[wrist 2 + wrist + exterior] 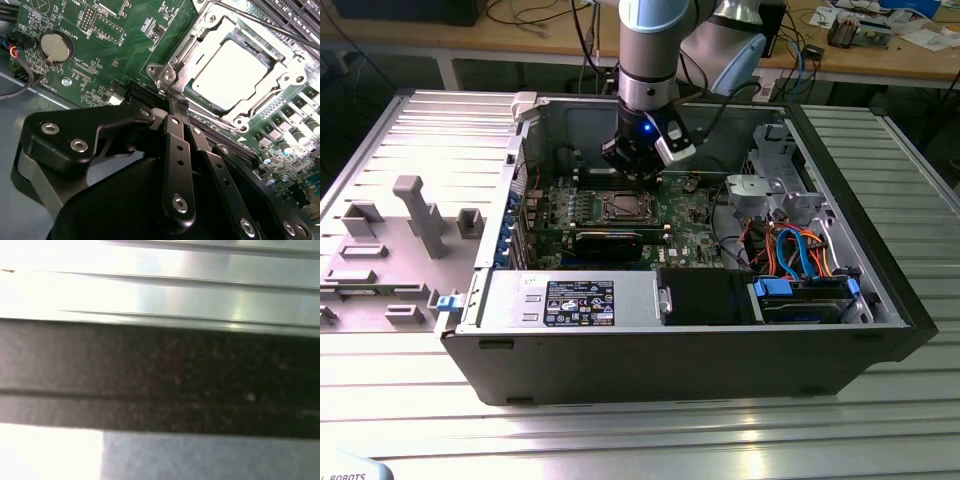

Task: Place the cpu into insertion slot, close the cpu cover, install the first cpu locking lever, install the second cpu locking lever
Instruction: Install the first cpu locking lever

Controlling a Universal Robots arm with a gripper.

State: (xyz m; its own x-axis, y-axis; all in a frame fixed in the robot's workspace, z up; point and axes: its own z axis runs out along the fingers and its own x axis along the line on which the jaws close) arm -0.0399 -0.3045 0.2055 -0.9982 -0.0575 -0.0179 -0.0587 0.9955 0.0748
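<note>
Second wrist view shows the pale silvery cpu (231, 74) seated under its framed cpu cover (280, 82), gripper (176, 102) fingers pinched together.

Cpu (231, 75): matt silvery-grey top. Cover (280, 80): bright silver metal frame around it. Motherboard (120, 40): green with fine pale print; silver coin cell (56, 46) at its 10 o'clock in the second wrist view. Gripper (170, 100): black links with silver screw heads. Arm (650, 50): grey with light-blue caps. Case (670, 350): black outside, grey inside. Cables (800, 250) at 3 o'clock: orange and blue. Worktop (620, 440): ribbed silver metal. Side panel (410, 200) at 9 o'clock: grey.
</note>
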